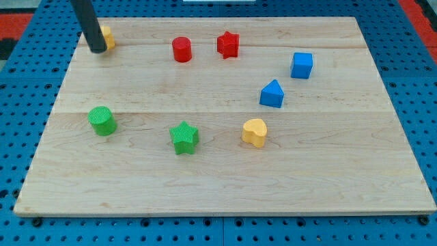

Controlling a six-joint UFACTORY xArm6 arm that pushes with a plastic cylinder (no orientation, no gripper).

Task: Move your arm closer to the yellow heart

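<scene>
- Wooden board (225, 184) carries my tip (98, 50) at the view's top left, touching a partly hidden yellow block (108, 35); it is a bare rod, holding nothing.
- Yellow heart (255, 132) lies well apart, toward the view's lower right of my tip.
- Green star (184, 137) sits between them, nearer the heart.

Pale wooden board (225, 184); blue pegboard (20, 123) beneath

Yellow heart (254, 132) lies flat, lower centre-right.
</scene>
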